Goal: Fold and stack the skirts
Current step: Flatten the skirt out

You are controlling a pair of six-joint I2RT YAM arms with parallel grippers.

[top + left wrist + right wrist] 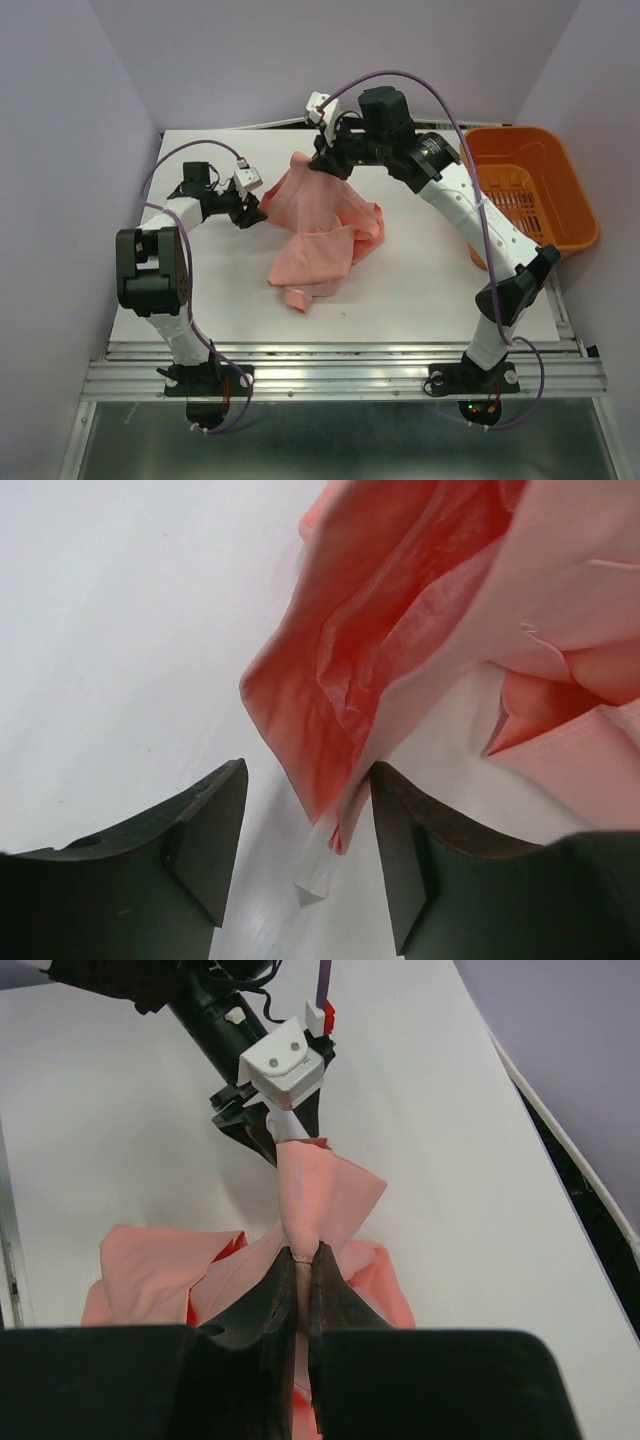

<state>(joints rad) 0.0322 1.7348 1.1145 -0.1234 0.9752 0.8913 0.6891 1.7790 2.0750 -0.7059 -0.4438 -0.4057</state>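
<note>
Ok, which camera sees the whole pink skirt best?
The top external view: it shows the whole skirt crumpled on the table. The left wrist view shows only a corner between open fingers; the right wrist view shows just a pinched fold and bunched cloth.

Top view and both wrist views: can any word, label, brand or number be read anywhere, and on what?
None. The white plastic camera housing shows only two screws and a curved slot; the orange plastic basket and salmon-pink pleated fabric skirt carry no readable print.
</note>
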